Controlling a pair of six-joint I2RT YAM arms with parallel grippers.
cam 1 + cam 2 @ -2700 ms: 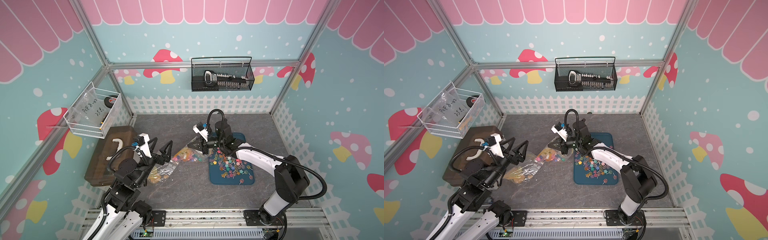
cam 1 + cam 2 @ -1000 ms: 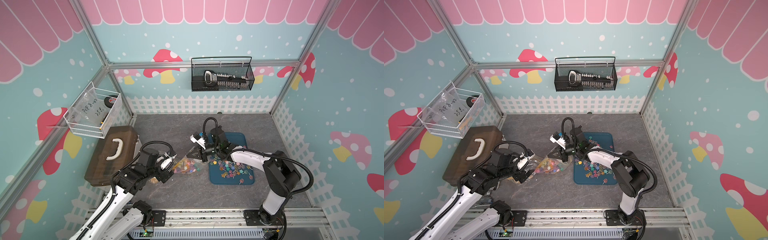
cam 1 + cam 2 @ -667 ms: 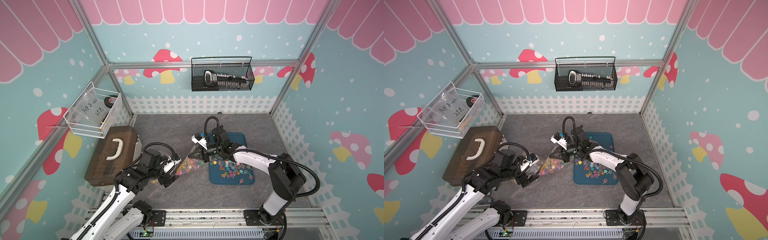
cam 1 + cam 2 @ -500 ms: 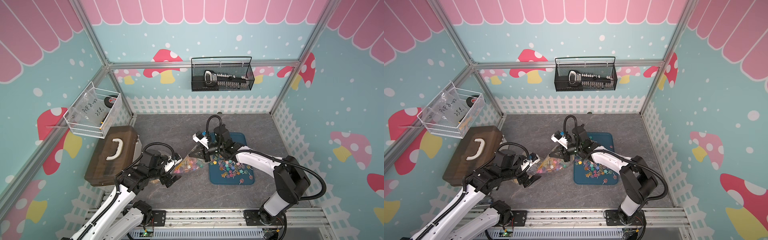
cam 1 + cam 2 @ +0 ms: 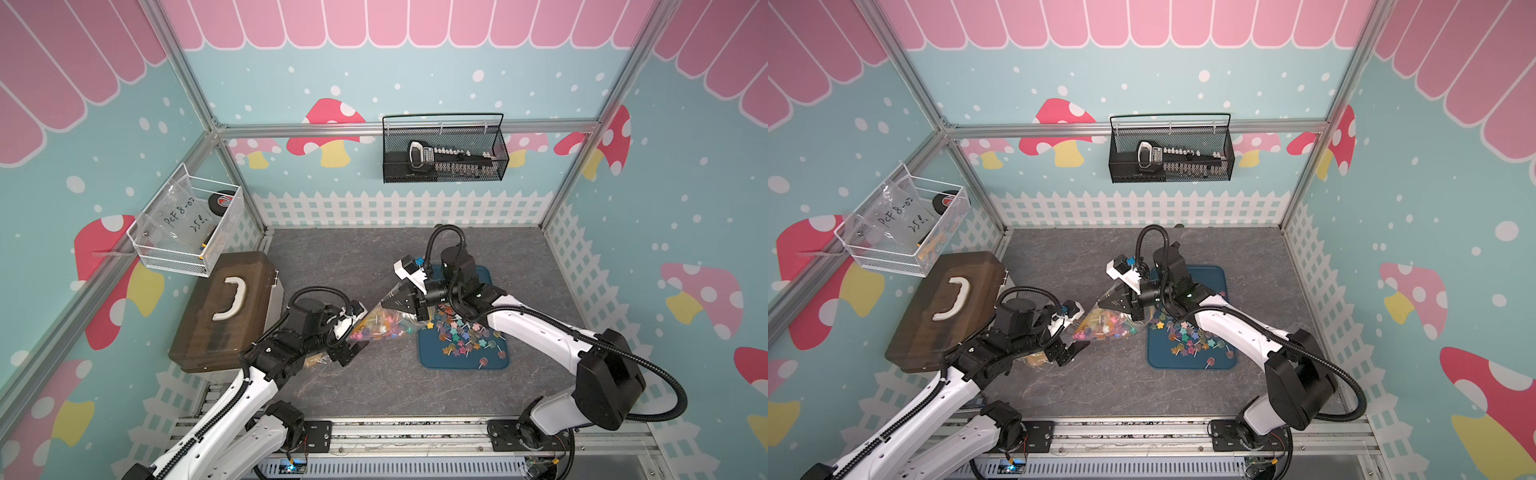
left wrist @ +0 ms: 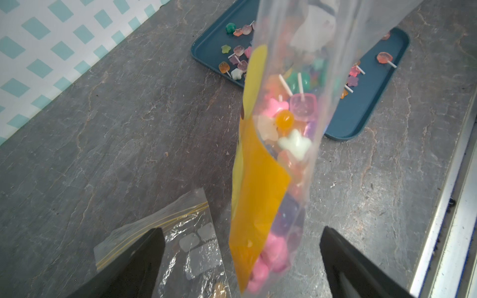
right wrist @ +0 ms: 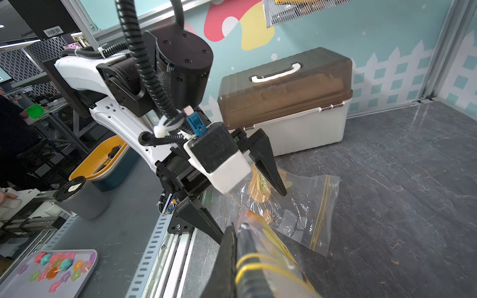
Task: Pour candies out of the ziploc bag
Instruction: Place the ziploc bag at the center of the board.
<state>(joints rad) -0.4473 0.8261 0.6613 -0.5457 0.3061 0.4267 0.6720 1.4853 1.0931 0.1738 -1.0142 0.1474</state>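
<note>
The clear ziploc bag (image 5: 382,326) (image 5: 1106,322), partly filled with coloured candies (image 6: 294,111), hangs slanted above the table. My right gripper (image 5: 409,305) (image 7: 236,229) is shut on the bag's yellow zip end, which is the higher end. My left gripper (image 5: 353,338) (image 6: 242,260) is open. The bag's lower end sits between its fingers without being pinched. More candies (image 5: 461,332) lie loose on the blue tray (image 5: 457,361) (image 6: 361,103) just right of the bag.
A second, nearly flat ziploc bag (image 6: 180,232) (image 7: 304,206) lies on the table under my left gripper. A brown-lidded box (image 5: 224,311) stands at the left. A white wire basket (image 5: 187,228) and a black mesh basket (image 5: 442,153) hang on the walls.
My right gripper has raised the bag's zip end slightly higher above the table. My left gripper, still open, has moved right, so that the bag's low end is between its fingers.
</note>
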